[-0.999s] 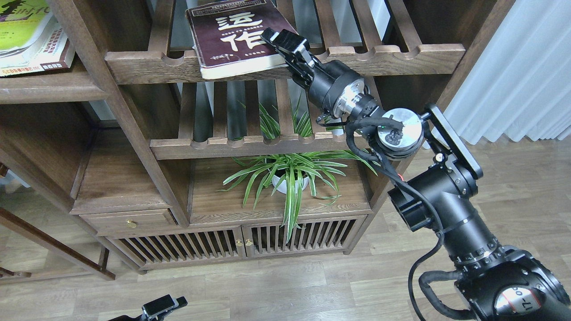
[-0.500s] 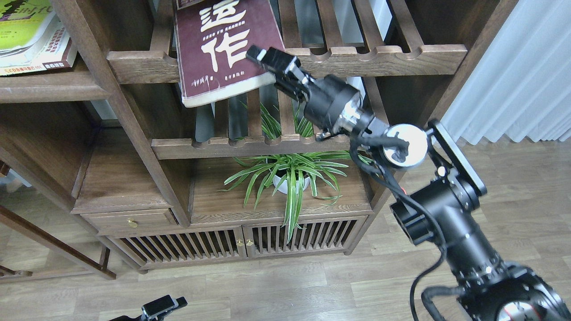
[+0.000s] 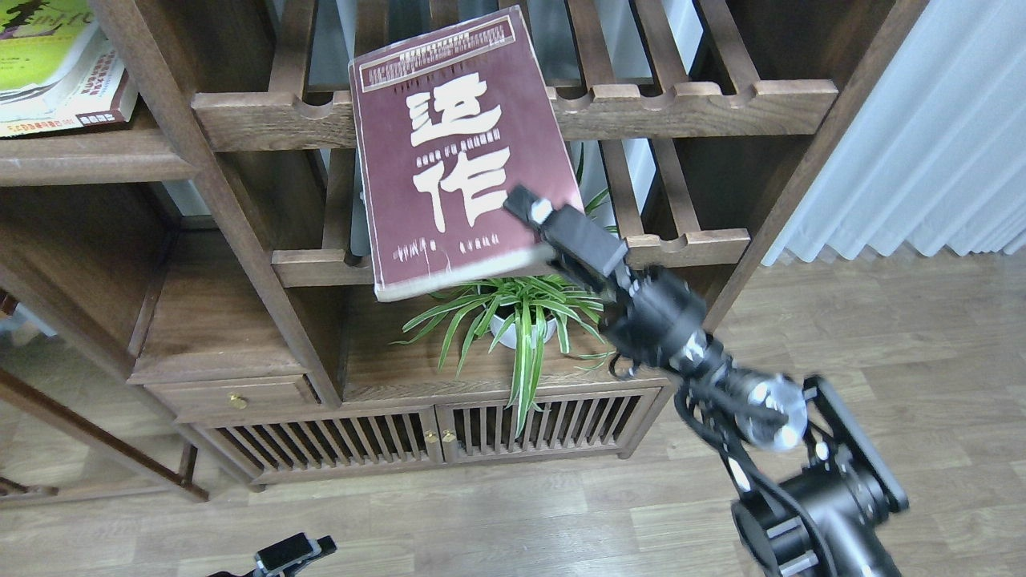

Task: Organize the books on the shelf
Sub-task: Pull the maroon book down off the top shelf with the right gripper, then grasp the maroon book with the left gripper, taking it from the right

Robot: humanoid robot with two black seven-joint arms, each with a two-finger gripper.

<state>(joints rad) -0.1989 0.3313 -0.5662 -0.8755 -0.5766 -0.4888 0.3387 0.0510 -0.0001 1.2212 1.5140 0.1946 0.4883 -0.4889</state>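
Right gripper (image 3: pixel 535 215) clamped on thick maroon paperback (image 3: pixel 457 152), cream characters, worn corner, cover tilted before scalloped slatted racks (image 3: pixel 689 100), left gripper (image 3: pixel 292 553) state unclear, lime-yellow book (image 3: pixel 40 48) flat on dark board shelf (image 3: pixel 88 156)

A dark brown wooden cabinet (image 3: pixel 240 320) fills the left and centre of the view. Its upper section carries slatted racks (image 3: pixel 689 96) with scalloped notched front rails. Below the racks, a potted spider plant (image 3: pixel 513 316) stands in an open compartment of the cabinet. Under the plant, two slatted doors (image 3: pixel 433 437) with small brass knobs close the cabinet base; a drawer (image 3: pixel 232 397) sits to their upper left. Right of the cabinet hangs a pale pleated curtain (image 3: pixel 922 136). Wood-plank flooring (image 3: pixel 561 521) lies in front of the cabinet.
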